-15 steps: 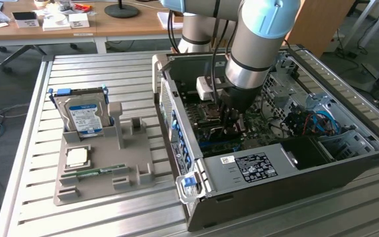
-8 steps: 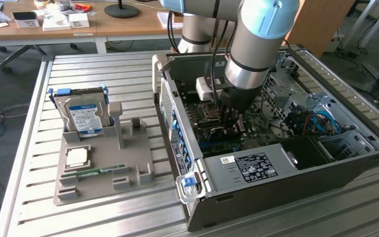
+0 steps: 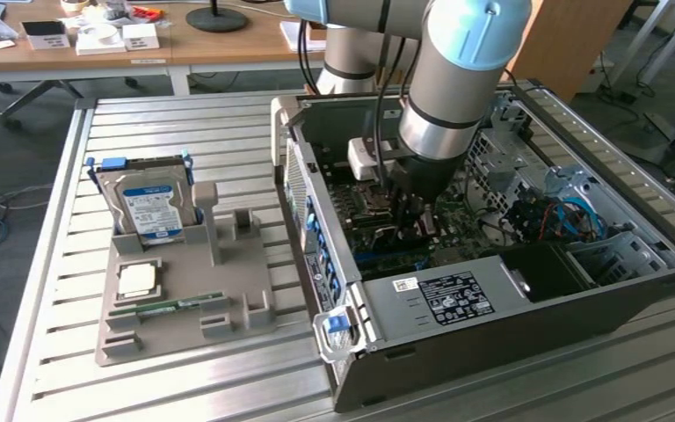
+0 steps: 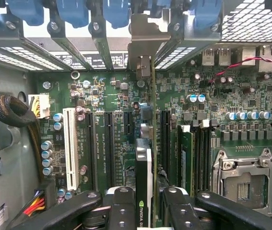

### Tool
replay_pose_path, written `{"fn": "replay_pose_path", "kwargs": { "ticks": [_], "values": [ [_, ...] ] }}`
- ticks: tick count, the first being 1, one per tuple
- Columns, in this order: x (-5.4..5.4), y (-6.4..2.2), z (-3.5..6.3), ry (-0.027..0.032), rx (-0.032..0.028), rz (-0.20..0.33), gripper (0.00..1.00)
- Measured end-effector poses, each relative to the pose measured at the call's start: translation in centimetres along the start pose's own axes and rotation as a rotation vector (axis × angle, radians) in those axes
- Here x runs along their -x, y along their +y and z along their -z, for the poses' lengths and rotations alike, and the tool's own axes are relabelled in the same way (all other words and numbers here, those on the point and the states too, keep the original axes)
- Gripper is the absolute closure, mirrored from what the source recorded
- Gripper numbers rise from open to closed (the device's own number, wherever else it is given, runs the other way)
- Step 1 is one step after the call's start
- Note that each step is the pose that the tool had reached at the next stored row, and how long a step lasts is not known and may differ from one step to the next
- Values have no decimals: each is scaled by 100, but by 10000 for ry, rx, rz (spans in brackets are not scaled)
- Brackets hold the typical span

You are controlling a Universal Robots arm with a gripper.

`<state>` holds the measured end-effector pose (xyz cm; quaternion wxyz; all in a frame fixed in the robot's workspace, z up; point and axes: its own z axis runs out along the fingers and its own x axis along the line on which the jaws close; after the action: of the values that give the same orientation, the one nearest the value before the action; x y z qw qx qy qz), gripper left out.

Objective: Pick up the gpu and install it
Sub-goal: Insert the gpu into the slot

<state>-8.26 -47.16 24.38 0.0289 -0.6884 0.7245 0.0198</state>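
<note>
The black hand [image 4: 145, 207] pinches the thin green-and-black gpu [image 4: 144, 172] edge-down into the green motherboard [image 4: 102, 96] beneath it; pickup done, seating apparently unfinished

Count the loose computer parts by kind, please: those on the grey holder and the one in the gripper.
hard drive, standing in the grey holder: 1
processor, lying in the holder: 1
memory stick, lying in the holder: 1
gpu, clamped in the gripper over the motherboard: 1
Total: 4
</note>
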Motion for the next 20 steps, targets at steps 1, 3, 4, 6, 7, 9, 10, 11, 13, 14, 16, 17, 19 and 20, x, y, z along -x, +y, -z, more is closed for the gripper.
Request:
{"fn": "replay_pose_path", "kwargs": {
  "ticks": [1,3,4,6,7,9,10,11,13,14,16,17,19,20],
  "values": [
    [0,1,0,0,1,0,73],
    [0,1,0,-1,1,-2,73],
    [0,2,0,-1,1,-2,73],
    [0,2,0,-1,1,-2,73],
    [0,2,0,-1,1,-2,73],
    [0,2,0,-1,1,-2,73],
    [0,2,0,-3,4,-3,73],
    [0,6,-5,-12,4,-11,73],
    [0,3,-1,-4,0,-6,73],
    [0,2,-1,-3,1,-3,67],
    [0,2,0,-1,1,-2,67],
    [1,1,2,-1,1,-2,67],
    [6,1,17,0,2,-1,67],
    [11,2,24,-1,1,-2,67]
  ]
}}
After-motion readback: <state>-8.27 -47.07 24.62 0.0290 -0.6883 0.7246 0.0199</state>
